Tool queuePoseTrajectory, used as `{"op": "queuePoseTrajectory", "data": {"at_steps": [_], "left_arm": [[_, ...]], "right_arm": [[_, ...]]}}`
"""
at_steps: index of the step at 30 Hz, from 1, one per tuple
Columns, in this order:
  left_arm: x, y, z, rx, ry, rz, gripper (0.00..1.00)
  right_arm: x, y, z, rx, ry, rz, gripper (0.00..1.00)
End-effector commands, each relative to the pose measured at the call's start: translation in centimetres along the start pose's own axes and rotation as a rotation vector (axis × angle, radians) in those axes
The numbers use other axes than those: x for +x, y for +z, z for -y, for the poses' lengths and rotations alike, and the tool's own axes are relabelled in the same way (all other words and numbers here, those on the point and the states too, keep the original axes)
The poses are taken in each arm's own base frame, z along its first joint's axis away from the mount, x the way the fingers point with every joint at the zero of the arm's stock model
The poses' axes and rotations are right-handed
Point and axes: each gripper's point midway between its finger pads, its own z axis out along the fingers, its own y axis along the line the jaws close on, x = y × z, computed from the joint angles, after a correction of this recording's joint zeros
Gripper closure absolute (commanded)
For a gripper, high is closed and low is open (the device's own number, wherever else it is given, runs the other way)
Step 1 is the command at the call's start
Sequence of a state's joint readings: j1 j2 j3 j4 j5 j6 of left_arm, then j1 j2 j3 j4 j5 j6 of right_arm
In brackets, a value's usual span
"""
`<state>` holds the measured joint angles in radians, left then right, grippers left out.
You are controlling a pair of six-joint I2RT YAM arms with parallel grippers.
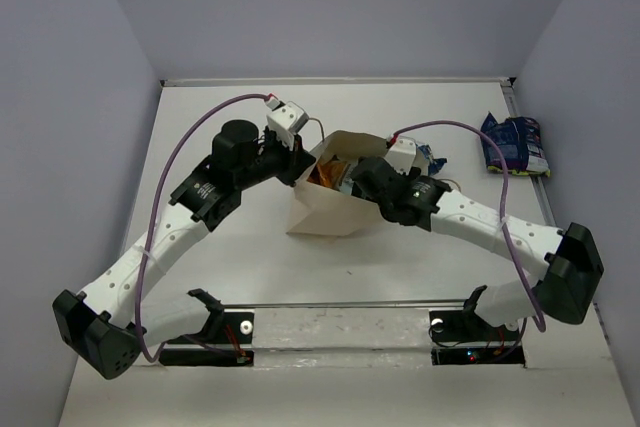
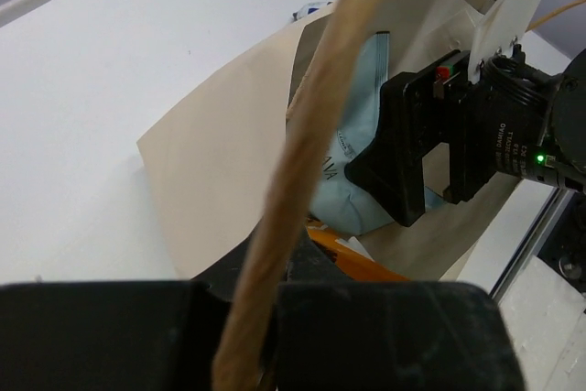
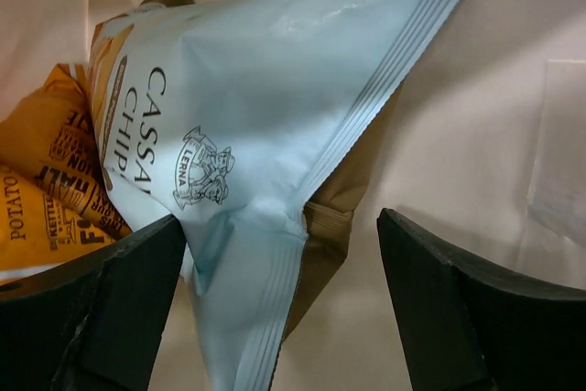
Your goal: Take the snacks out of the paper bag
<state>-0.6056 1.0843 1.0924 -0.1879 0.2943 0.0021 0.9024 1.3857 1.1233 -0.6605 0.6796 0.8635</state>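
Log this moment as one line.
left gripper: shut on bag handle | right gripper: open, inside paper bag, straddling light-blue chip bag | dark navy packet: out of bag

We see a white table (image 1: 220,117) closed in by plain lavender-grey walls (image 1: 340,7) along its far, left and right edges (the light soft and even).

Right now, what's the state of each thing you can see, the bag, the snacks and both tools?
paper bag: open, standing on the table.
left tool: shut on the handle.
right tool: open inside the bag, astride the light-blue chip bag.
light-blue chip bag: in the bag, not gripped.
orange chip bag: in the bag.
dark navy packet: out, lying on the table.
small blue packet: out, half hidden by the right arm.
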Motion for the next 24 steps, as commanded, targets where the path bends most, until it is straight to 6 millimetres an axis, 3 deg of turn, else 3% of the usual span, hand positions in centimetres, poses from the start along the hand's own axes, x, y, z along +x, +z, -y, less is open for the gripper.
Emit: {"op": "queuePoseTrajectory", "data": {"at_steps": [1, 7, 8, 12, 13, 14, 16, 19, 20, 22, 23, 24], "left_arm": [[1.0, -0.2, -0.6, -0.021, 0.013, -0.031, 1.0], [1.0, -0.5, -0.1, 0.001, 0.016, -0.029, 1.0], [0.7, -0.6, 0.2, 0.017, 0.017, -0.022, 1.0], [-0.2, -0.6, 0.9, 0.055, 0.025, 0.004, 1.0], [-0.4, -0.6, 1.0, 0.063, 0.028, 0.011, 1.0], [-0.7, -0.5, 1.2, 0.071, 0.031, 0.019, 1.0], [-1.0, -0.4, 1.3, 0.079, 0.033, 0.028, 1.0], [-1.2, -0.2, 1.2, 0.076, 0.024, 0.034, 1.0], [-1.2, -0.1, 1.2, 0.075, 0.018, 0.032, 1.0], [-1.1, 0.0, 1.2, 0.072, 0.006, 0.029, 1.0], [-1.3, 0.0, 1.0, 0.06, -0.02, 0.03, 1.0], [-1.4, 0.1, 1.0, 0.056, -0.026, 0.032, 1.0]], "right_arm": [[-1.3, 1.1, 2.4, 0.117, 0.057, 0.073, 0.09], [-4.5, 3.2, 2.4, 0.146, 0.164, 0.143, 0.01], [-4.0, 4.2, 3.0, 0.162, 0.146, 0.129, 0.01], [-2.2, 6.7, 1.4, 0.115, 0.108, 0.086, 0.07], [-2.1, 7.0, 0.9, 0.102, 0.1, 0.084, 0.13], [-2.3, 7.3, 0.3, 0.083, 0.104, 0.088, 0.27], [-3.2, 7.5, -1.1, 0.044, 0.118, 0.103, 0.42], [-4.0, 7.3, -2.1, -0.002, 0.109, 0.116, 0.58], [-4.5, 7.0, -2.4, -0.02, 0.112, 0.128, 0.71], [-4.8, 6.8, -2.7, -0.044, 0.111, 0.137, 0.83], [-5.0, 6.5, -2.9, -0.061, 0.11, 0.141, 0.95], [-5.1, 6.3, -3.0, -0.072, 0.106, 0.142, 0.99]]}}
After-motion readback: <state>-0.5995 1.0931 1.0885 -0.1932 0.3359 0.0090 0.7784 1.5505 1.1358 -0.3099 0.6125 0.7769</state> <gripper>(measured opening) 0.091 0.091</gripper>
